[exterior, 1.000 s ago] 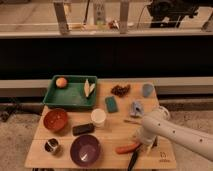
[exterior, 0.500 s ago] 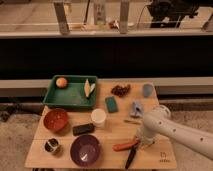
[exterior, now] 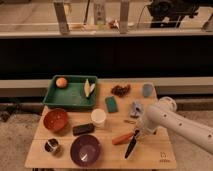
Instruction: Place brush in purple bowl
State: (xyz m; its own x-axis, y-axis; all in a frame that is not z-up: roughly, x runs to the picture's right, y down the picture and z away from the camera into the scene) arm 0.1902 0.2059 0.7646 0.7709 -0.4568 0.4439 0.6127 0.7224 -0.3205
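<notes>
The gripper [exterior: 138,132] hangs low over the wooden table [exterior: 152,152], to the right of the purple bowl [exterior: 85,150] and a little farther back, right at the upper end of the brush [exterior: 130,146]. It is clamped on the brush. Compared with half a second ago, the white arm [exterior: 175,125] reaching in from the right has moved up and to the side and the gripper is at the same end of the brush. The brush hangs slanted from the gripper, farther back than before, right of the purple bowl and clear of its rim, its lower end pointing toward the front edge. An orange-red sausage-like piece [exterior: 122,138] lies between the brush and the purple bowl, just beside the brush and moved along with it. Behind the purple bowl are a black block [exterior: 83,129] and a white cup [exterior: 98,118]. To the bowl's left stands a small metal cup [exterior: 51,146], and behind that an orange-red bowl [exterior: 55,120]. A green tray [exterior: 72,97] sits at the back, well apart from the purple bowl. None of these has shifted.
</notes>
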